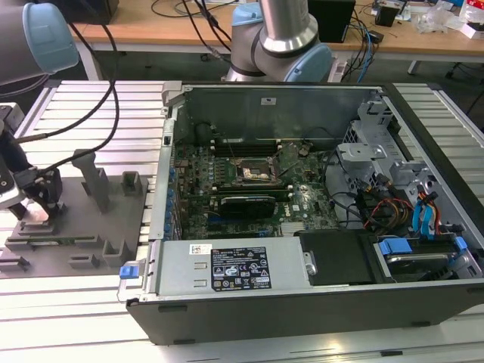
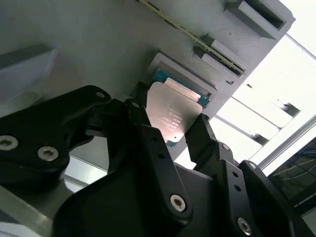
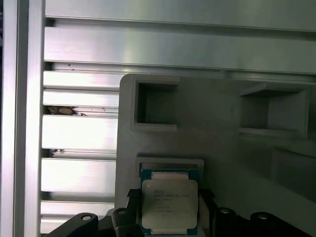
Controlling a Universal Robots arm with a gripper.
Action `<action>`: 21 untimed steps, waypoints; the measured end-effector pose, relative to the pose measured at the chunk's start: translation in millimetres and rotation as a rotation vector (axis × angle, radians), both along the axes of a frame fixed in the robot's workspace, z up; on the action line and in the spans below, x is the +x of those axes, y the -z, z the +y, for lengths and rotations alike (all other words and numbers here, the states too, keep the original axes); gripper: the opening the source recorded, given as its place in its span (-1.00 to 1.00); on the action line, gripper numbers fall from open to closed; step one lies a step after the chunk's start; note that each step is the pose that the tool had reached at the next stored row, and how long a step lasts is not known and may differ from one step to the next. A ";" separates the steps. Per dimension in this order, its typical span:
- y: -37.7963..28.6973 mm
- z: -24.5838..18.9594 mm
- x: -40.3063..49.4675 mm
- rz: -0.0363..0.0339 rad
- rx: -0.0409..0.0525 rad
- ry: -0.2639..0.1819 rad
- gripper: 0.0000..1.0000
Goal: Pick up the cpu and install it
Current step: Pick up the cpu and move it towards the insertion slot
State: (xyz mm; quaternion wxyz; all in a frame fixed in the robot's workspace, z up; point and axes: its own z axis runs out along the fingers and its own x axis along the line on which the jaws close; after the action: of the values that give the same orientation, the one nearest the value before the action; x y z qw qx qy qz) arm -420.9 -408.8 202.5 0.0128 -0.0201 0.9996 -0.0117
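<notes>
Black two-fingered gripper [image 2: 168, 123] clamped on opposite sides of small square cpu [image 2: 173, 111], pale silver metal lid on green-edged board, at its recess in grey plastic tray [image 3: 222, 148]. Underside hidden, side edges covered by fingertips [image 2: 200, 136]; seated or lifted, cannot tell.

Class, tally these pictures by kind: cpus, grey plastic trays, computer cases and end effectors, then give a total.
cpu: 1
grey plastic tray: 1
computer case: 1
end effector: 1
Total: 4
</notes>
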 end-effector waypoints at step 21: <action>-22.4 0.0 0.0 0.0000 0.0000 0.000 0.10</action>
State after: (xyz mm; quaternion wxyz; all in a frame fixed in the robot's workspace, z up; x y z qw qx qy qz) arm -420.9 -408.8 224.9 0.0128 -0.0201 0.9996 -0.0117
